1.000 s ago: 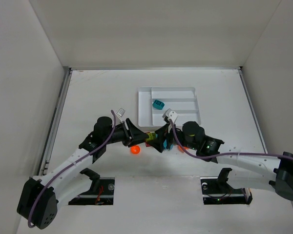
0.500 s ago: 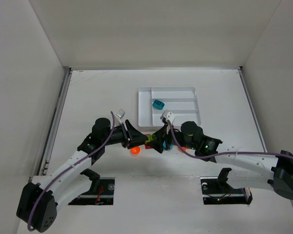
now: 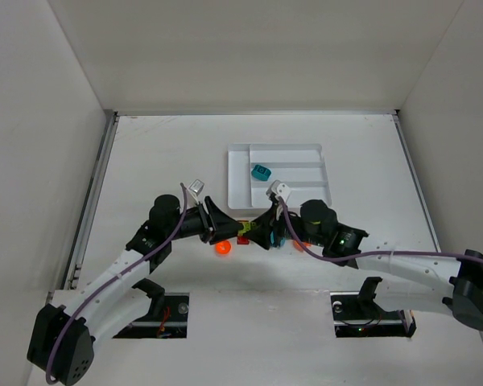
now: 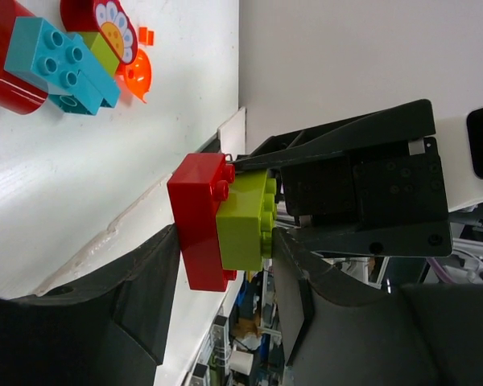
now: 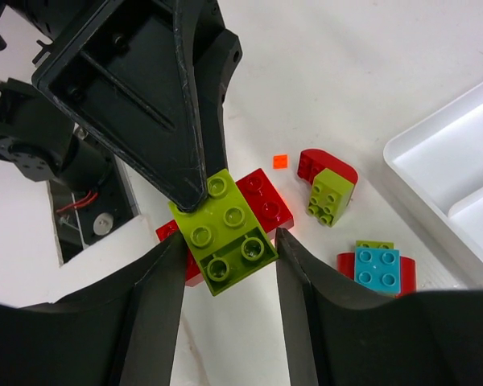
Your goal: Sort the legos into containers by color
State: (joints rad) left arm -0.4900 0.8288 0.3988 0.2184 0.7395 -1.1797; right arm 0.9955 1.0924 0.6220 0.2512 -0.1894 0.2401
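- Overhead view: two robot arms meet tip to tip at the middle of the table, just near of a white tray [image 3: 238,191].
- Between them is a brick pair [image 3: 243,234]: a red brick [image 4: 195,225] pressed onto a smaller yellow-green brick [image 5: 224,229].
- The left gripper [image 4: 225,257] is closed on the pair. One finger lies against the red face and the other against the yellow-green face.
- The right gripper [image 5: 229,249] comes from the opposite side. Its fingers are clamped on two opposite side walls of the yellow-green brick, whose studs face its camera.
- The stacking axis seems to run across the left gripper's fingers, so a pull along it should split the two colours.
- The tray lies far and slightly right of the pair, with the right arm nearer to it. One teal brick [image 3: 262,171] already sits inside.
- Loose on the table near the tray's corner are a red arch carrying a green brick [image 5: 326,183] and a teal brick on red [image 5: 377,269].
- An orange rounded piece [image 3: 223,248] lies just near of the left gripper.
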